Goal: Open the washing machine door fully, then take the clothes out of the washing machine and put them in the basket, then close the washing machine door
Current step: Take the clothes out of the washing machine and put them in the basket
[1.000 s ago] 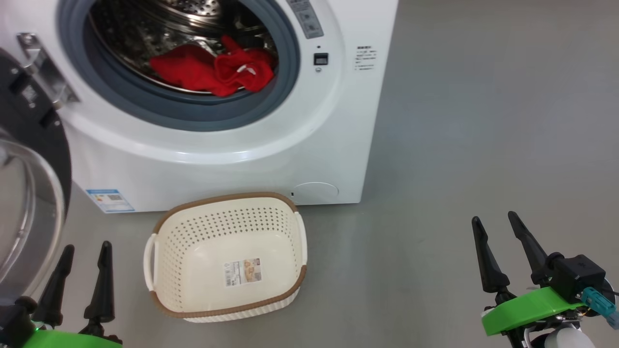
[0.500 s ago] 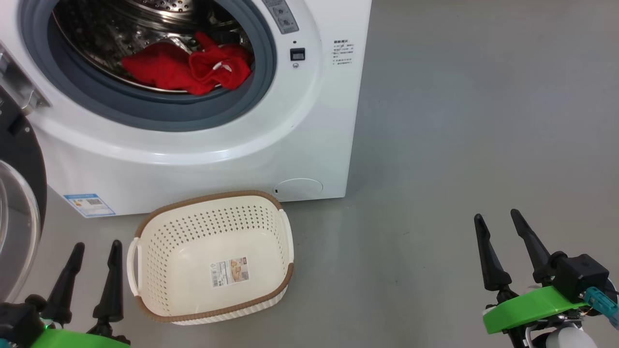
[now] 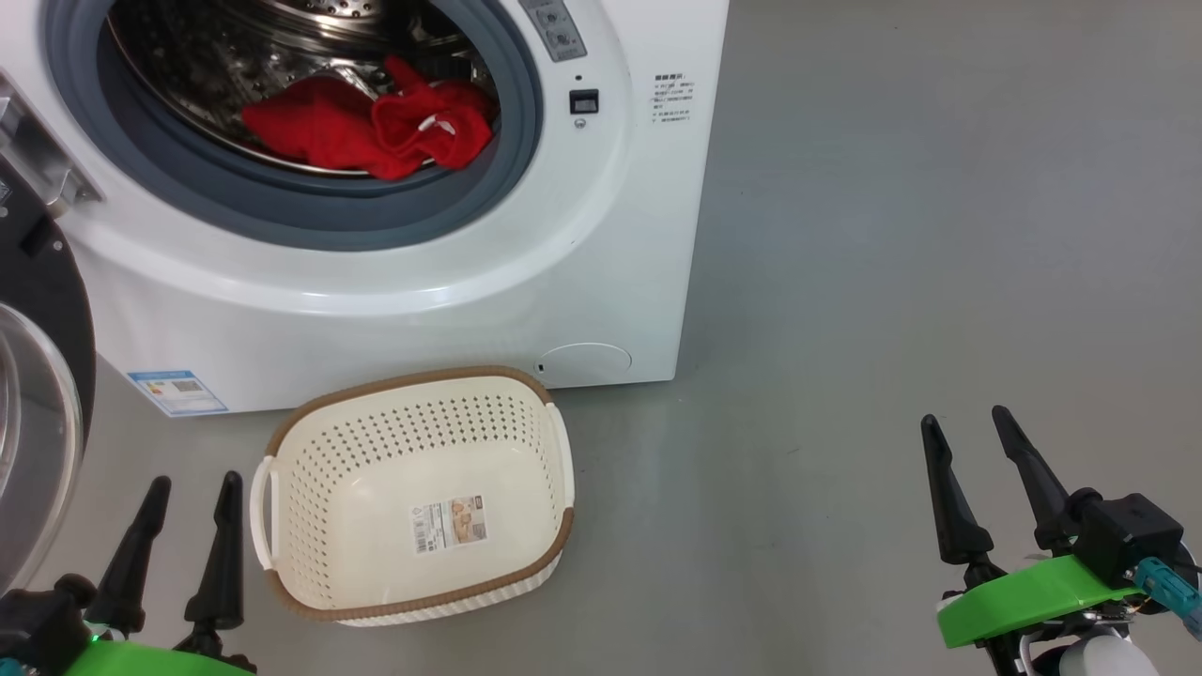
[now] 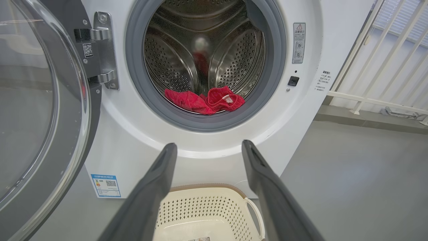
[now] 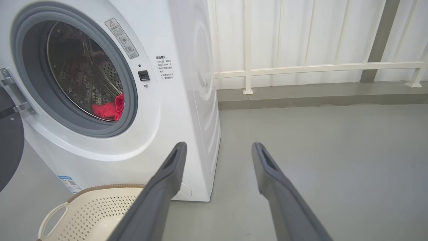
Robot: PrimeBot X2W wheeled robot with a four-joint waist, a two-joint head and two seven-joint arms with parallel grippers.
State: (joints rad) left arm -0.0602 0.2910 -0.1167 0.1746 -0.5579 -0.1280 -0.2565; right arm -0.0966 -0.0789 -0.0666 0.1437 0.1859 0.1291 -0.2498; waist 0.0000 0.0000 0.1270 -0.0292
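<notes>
The left gripper [image 3: 195, 479] and the right gripper [image 3: 963, 416] hang empty, fingers spread, the left beside the perforated cream basket [image 3: 376, 469] on the smooth grey floor [image 3: 892, 235]. The clothes [image 3: 371, 131] (crumpled bright red, white trim) lie at the steel drum's [image 3: 235, 47] front lip inside the washing machine [image 3: 376, 300]. The washing machine door [image 4: 33, 100] stands wide open.

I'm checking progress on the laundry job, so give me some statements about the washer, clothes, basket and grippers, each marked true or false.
The large round black-rimmed glass washing machine door stands open. True.
The bright red fabric clothes lie in the cream perforated plastic basket. False: they lie in the steel drum of the big white washing machine; the basket holds no clothes.
The left gripper is open and holds nothing. True.
The right gripper is shut on a garment. False: it is open, holding nothing.
</notes>
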